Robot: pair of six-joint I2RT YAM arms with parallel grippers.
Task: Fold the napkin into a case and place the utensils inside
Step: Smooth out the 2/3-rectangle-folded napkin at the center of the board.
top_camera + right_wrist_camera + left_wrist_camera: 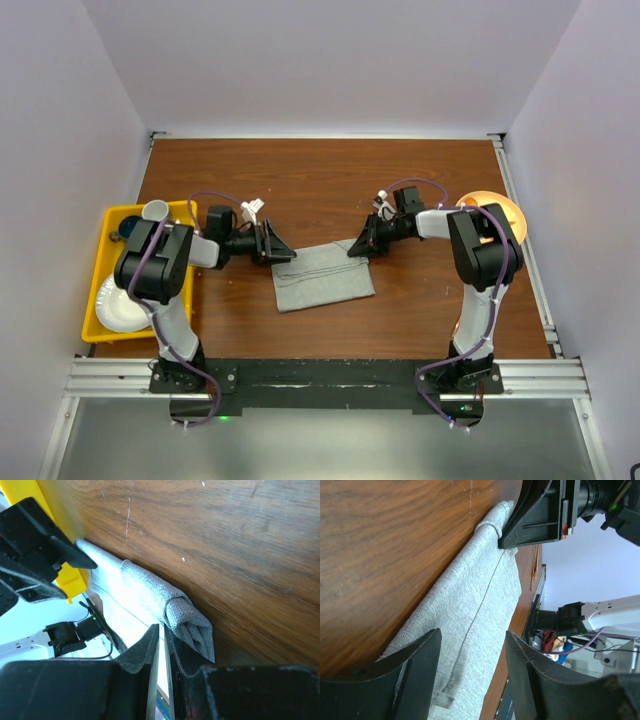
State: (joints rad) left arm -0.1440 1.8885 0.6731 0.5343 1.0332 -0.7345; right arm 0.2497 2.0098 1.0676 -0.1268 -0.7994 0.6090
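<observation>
The light-grey woven cloth napkin point(323, 277) lies mid-way across the brown wooden desk point(330, 180), folded into a layered rectangle, with one arm at each far corner so the long fold can be handled evenly. The left hand point(473, 640) stands open, its fingers straddling the cloth's edge without pinching it. The right hand point(162, 635) is closed to a thin slit on the bunched, rolled corner (that pinch seems to be why the corner sits raised off the desk). I judge the folding unfinished; copper cutlery shows on the desk beyond the napkin
</observation>
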